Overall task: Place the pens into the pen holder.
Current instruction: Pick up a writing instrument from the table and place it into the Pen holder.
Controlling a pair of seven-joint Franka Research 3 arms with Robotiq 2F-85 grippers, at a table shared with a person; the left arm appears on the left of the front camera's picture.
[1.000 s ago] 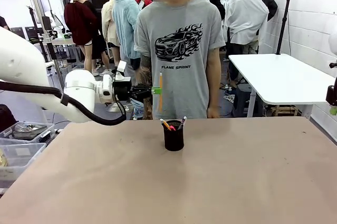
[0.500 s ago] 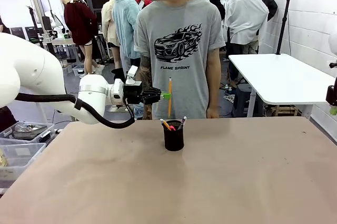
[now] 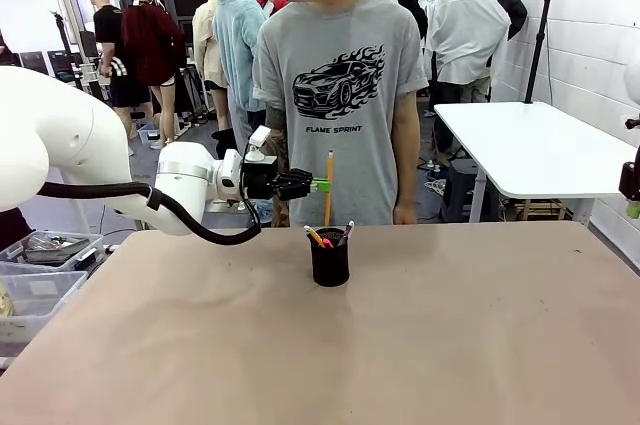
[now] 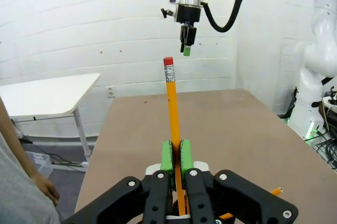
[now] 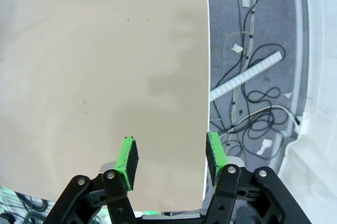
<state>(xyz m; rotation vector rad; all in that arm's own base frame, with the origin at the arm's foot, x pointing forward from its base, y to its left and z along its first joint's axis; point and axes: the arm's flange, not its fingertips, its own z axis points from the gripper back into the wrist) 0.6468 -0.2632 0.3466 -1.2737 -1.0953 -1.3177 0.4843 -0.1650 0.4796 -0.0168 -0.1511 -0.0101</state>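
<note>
1. The pencil [image 3: 328, 188] – thin, yellow-orange – stands upright, pinched between the green pads of the left gripper [image 3: 320, 185], which reaches in sideways above the far part of the table [image 3: 420, 345].
2. In the left wrist view the same pencil [image 4: 172, 129] runs up through the narrow slot between the two pads [image 4: 166, 156], its red eraser end well beyond the fingertips and its lower part passing down between the black fingers. The jaws are closed tight on it, with no gap showing on either side of the shaft.
3. The pen holder [image 3: 329, 256], a small black mesh cup, sits on the table below the left gripper's jaws and a little to the picture's right of the pad line; the pencil's lower tip hangs just above its rim, apart from it.
4. At least three pens already stand in the cup – an orange pen [image 3: 316, 236] leaning left, a pink-red one in the middle and a white-silver ballpoint [image 3: 346, 233] leaning right.
5. The right gripper [image 5: 169, 159] looks straight down over the table's edge [image 5: 202, 103], its jaws spread wide with nothing between the pads; nearly all of the gap lies over the tabletop, with the table's edge at the right pad.
6. A person in a grey T-shirt [image 3: 340, 95] stands at the far side, behind the held pencil.
</note>
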